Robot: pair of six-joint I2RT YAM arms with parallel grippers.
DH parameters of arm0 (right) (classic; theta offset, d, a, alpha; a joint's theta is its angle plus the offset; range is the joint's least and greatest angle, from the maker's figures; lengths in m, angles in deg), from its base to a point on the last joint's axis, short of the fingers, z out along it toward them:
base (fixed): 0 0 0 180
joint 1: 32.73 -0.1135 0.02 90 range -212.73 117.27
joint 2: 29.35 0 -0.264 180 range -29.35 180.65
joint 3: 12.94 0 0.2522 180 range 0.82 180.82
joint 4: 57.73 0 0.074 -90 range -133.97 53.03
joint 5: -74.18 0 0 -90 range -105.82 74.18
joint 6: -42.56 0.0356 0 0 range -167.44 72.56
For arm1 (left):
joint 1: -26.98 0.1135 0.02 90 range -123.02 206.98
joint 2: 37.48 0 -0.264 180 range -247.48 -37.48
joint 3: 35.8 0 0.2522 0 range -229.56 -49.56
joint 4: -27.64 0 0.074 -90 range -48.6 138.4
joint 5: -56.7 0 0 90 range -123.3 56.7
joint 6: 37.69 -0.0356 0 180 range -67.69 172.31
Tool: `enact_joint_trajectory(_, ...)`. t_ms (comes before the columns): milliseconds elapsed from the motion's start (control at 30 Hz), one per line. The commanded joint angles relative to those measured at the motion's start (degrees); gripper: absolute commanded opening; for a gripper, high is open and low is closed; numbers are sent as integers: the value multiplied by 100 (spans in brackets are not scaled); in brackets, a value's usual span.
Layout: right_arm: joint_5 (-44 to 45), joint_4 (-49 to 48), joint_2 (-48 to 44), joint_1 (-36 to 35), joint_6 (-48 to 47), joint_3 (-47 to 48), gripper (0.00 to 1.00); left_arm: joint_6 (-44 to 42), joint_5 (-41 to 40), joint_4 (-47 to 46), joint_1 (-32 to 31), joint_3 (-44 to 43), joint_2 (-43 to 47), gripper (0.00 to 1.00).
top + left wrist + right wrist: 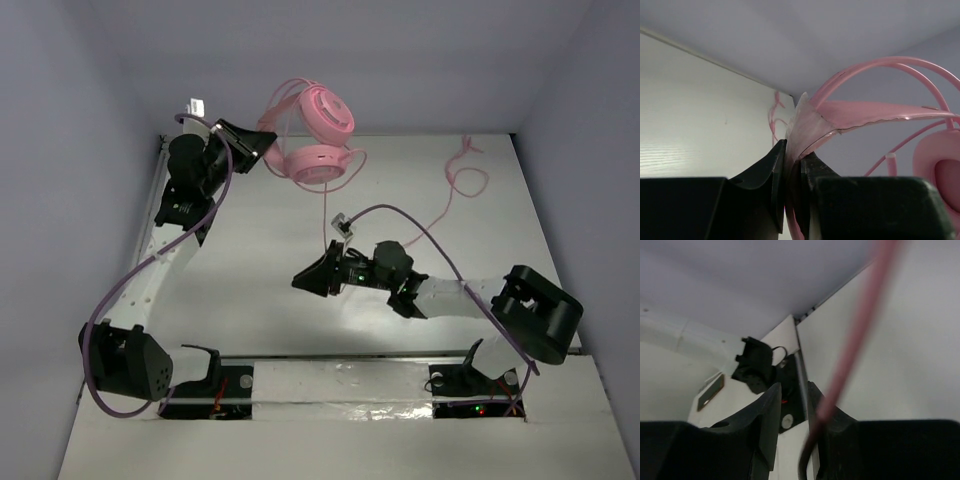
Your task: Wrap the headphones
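The pink headphones [320, 140] hang lifted at the back of the table, one round cup [328, 112] above the other [318, 163]. My left gripper [262, 140] is shut on their flat inner headband strap [865, 112], which is pinched between its fingertips [794, 150]; the thin double headband [900, 62] arches overhead. The thin pink cable [329, 215] drops from the cups to my right gripper [305, 280] at mid-table. There the jaws [794, 390] stand slightly apart, and the blurred cable [860, 325] runs along the right finger without being pinched. More cable loops on the table [455, 185].
Thick purple robot cables [420, 225] arc over the left arm [150, 265] and the right arm. Grey walls close in the table at the back and sides. A metal rail [160, 230] lines the left edge. A black bracket [755, 365] sits near the front edge.
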Motion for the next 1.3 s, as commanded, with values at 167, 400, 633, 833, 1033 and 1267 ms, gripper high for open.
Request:
enact_joint_trajectory(167, -711, -1933, -100, -365, 948, -239, 33, -817, -2478, 701, -413, -858, 369, 0)
enact_joint_trajectory(400, -528, -532, -836, -602, 950, -204, 36, -1669, -4005, 1035, -589, -902, 212, 0)
enact_joint_trajectory(633, -280, 2749, -1481, -673, -9, 867, 37, -1996, -4852, 1193, -897, -981, -149, 0)
enact_joint_trajectory(833, -605, 2794, -1349, -673, 158, 1324, 36, -1942, -5378, 1290, -1494, -1122, -703, 0)
enact_joint_trajectory(1033, -187, 4321, -1507, -673, -359, 2861, 33, -2469, -5881, 1185, -2021, -509, -677, 0)
enact_joint_trajectory(1267, 282, 5905, -1261, -94, -844, 4006, 31, -2759, -5451, 983, -2154, 302, -167, 0)
